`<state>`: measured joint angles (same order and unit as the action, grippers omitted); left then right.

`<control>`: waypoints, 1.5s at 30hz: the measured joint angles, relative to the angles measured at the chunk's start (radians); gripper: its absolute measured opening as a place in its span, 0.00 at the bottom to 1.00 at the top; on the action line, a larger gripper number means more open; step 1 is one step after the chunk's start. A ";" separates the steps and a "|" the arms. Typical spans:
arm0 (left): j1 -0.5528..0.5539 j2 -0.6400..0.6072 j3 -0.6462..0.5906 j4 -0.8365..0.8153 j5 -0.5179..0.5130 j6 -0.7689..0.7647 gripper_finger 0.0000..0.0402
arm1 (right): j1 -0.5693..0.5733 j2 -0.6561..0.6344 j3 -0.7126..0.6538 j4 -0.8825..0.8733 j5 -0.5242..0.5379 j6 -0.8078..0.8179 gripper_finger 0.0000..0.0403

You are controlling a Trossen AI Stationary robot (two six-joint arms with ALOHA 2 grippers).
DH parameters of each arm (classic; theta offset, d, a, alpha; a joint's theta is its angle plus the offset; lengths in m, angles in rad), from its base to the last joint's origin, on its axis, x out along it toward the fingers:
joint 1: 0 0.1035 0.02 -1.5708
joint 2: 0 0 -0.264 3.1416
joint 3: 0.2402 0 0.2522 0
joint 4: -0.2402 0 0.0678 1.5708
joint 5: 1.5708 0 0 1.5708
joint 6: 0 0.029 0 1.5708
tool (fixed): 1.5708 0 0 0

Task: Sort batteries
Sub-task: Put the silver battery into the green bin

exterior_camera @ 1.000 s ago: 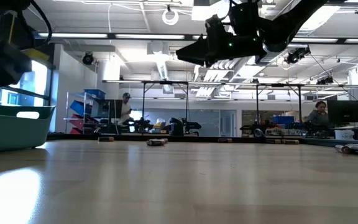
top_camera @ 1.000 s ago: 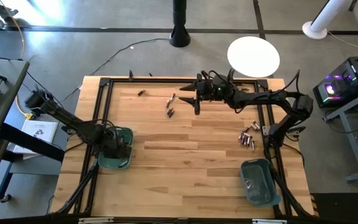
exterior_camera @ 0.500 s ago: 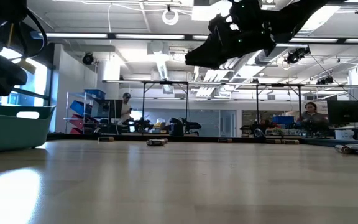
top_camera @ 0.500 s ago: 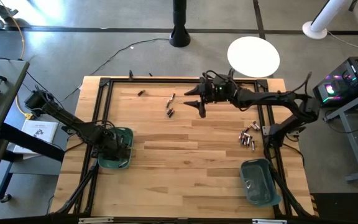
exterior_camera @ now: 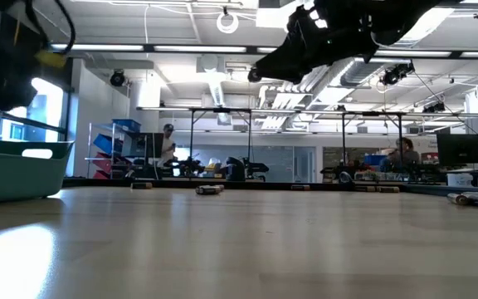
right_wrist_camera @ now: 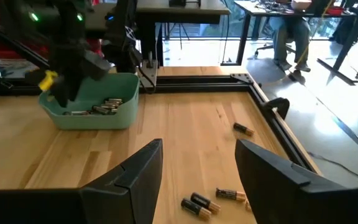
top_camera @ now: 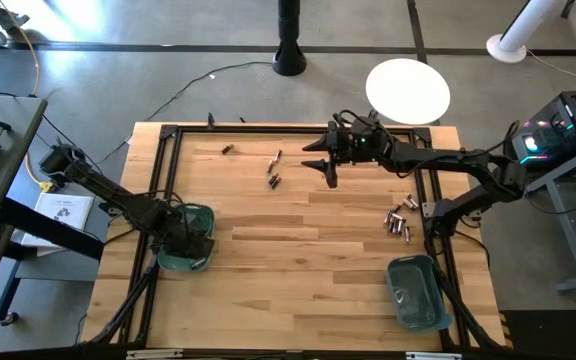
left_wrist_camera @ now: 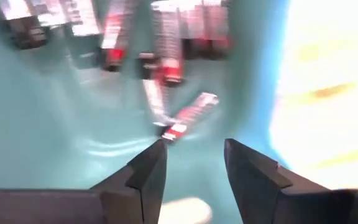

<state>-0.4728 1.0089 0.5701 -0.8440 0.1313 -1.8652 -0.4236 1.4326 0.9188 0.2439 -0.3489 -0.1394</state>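
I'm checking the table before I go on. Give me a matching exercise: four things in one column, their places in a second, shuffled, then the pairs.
Things:
1. left gripper
2. right gripper
3. right bin
4. cluster of batteries

Places:
A. on the wood beside the table's right rail
B. over the left bin, fingers apart above the batteries in it
C. near the table's front right corner
D. raised over the far middle of the table, above loose batteries

Pairs: 1-B, 2-D, 3-C, 4-A
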 joint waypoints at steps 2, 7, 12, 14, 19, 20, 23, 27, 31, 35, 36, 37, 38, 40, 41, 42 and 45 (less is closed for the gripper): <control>0.000 -0.012 0.043 -0.012 -0.050 0.031 0.38 | -0.007 0.000 0.000 -0.001 0.000 0.000 0.49; 0.000 -0.029 0.150 -0.024 -0.234 0.145 0.37 | -0.011 0.005 0.000 -0.032 0.002 0.032 0.49; 0.005 -0.025 0.220 0.006 -0.557 0.372 0.37 | -0.010 -0.001 0.000 -0.076 0.001 0.026 0.49; 0.018 -0.025 0.224 0.051 -0.721 0.483 0.37 | -0.016 -0.017 0.000 -0.117 0.006 0.005 0.49; 0.086 -0.008 0.224 0.227 -1.039 0.791 0.37 | -0.035 -0.065 0.010 -0.260 0.094 0.003 0.49; 0.099 -0.001 0.224 0.269 -1.065 0.866 0.37 | -0.040 -0.075 0.010 -0.289 0.119 0.004 0.49; 0.146 0.034 0.224 0.415 -1.114 1.088 0.37 | -0.060 -0.105 0.011 -0.395 0.157 0.016 0.49; 0.212 0.097 0.224 0.581 -1.103 1.355 0.37 | -0.080 -0.136 0.011 -0.561 0.201 0.099 0.49; 0.291 0.163 0.198 0.713 -1.002 1.520 0.37 | -0.116 -0.138 0.011 -0.644 0.225 0.162 0.52; 0.390 0.215 0.122 0.924 -0.869 1.613 0.37 | -0.175 -0.137 0.011 -0.680 0.227 0.166 0.59; 0.415 0.227 0.101 0.992 -0.835 1.633 0.37 | -0.192 -0.137 0.011 -0.690 0.227 0.166 0.60; 0.438 0.241 0.085 1.068 -0.801 1.654 0.37 | -0.208 -0.137 0.011 -0.706 0.227 0.166 0.62; 0.462 0.254 0.072 1.139 -0.770 1.673 0.37 | -0.222 -0.137 0.011 -0.730 0.227 0.166 0.63; 0.507 0.276 0.056 1.241 -0.725 1.710 0.37 | -0.244 -0.137 0.011 -0.784 0.228 0.170 0.65; 0.529 0.289 0.057 1.282 -0.702 1.722 0.37 | -0.252 -0.137 0.011 -0.820 0.229 0.182 0.65; 0.550 0.299 0.057 1.306 -0.682 1.735 0.37 | -0.259 -0.137 0.011 -0.858 0.228 0.197 0.65; 0.611 0.328 0.061 1.360 -0.623 1.773 0.37 | -0.264 -0.136 0.011 -0.982 0.241 0.258 0.65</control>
<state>0.1377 1.3371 0.6308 0.5156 -0.4920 -0.0924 -0.6876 1.2968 0.9298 -0.7380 -0.1079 0.1188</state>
